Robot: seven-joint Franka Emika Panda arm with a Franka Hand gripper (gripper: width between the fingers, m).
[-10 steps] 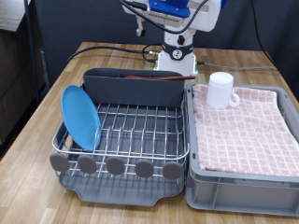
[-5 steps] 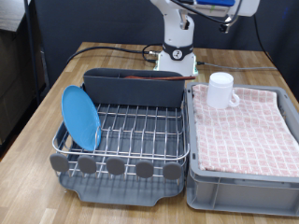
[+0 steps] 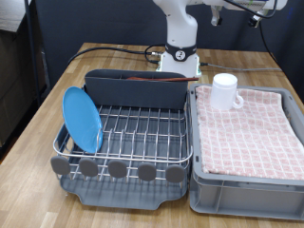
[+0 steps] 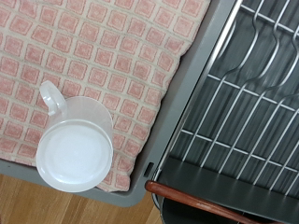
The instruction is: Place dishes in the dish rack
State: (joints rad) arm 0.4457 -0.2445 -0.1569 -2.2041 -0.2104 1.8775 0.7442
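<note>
Gripper itself is in only one view: the exterior shot shows it at the top right edge, and no fingers show in the wrist view, but the pincer is wide open. The round flat light-blue plate (image 3: 82, 120) already stands on edge at the 9 o'clock side of the dark grey plastic dish rack with silver wire grid (image 3: 133, 152). The small white cylindrical mug (image 3: 224, 91) sits upside down, mouth down, on the pink checked cloth (image 3: 249, 128) in the grey bin (image 3: 204, 195), at the bin's 11 o'clock corner near the rack's tall back compartment. A slim brown wooden spoon handle (image 4: 206, 201) seems to lie along that compartment. Risks: the mug is close to the bin wall, so a finger could clip the rim; soft cloth may let it tip; the handle could snag if approached off-axis
</note>
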